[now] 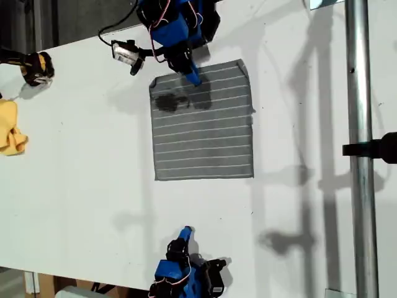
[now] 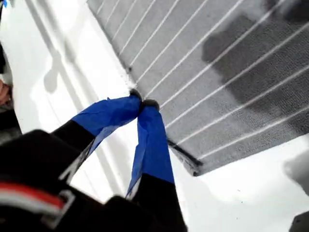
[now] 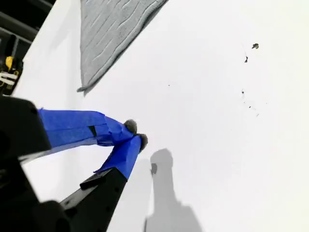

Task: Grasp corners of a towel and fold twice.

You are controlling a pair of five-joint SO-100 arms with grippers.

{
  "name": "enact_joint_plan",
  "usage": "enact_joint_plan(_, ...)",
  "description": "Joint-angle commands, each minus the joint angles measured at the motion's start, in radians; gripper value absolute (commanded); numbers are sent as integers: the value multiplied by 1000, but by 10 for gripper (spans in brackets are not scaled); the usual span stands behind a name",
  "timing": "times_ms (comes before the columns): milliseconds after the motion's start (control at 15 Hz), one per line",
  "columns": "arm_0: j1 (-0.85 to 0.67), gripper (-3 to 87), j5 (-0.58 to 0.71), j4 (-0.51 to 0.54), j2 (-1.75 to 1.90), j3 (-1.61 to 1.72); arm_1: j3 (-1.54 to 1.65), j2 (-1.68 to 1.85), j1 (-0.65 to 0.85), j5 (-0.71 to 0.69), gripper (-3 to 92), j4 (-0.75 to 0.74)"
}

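the towel (image 1: 203,121) is seen lying flat and unfolded on the white table (image 1: 80,186), its stripes running across the exterior view. my first gripper (image 2: 141,104) is set at the towel's far edge, near the corner (image 1: 154,82) toward the exterior view's left; its blue tips are pressed together, possibly nipping the hem, though that cannot be told. my second gripper (image 3: 133,135), tips likewise closed on nothing, is held over bare table, well apart from the near edge. a yellow cloth (image 1: 11,127) and a metal pole (image 1: 361,149) are kept clear.
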Motion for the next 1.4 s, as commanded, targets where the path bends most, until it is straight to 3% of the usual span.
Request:
enact_joint_plan(0,-12,-21,-2,3,3,2,-219,-146,-117,-81,-1,-2)
enact_joint_plan(333,-11,-21,2,3,3,2,-483,-285,-313,-225,-1,123)
enact_joint_plan(533,-6,-21,3,3,3,2,-647,-436,-416,-262,-2,290)
enact_joint_plan(1000,3,-21,8,3,3,2,-669,-485,-466,-253,25,479)
enact_joint_plan(1067,9,-21,5,3,3,2,-655,-485,-468,-253,52,476)
enact_joint_plan(1200,12,-21,3,3,3,2,-650,-535,-480,-238,265,480)
enact_joint_plan(1333,12,-21,5,3,3,2,-653,-601,-482,-233,357,482)
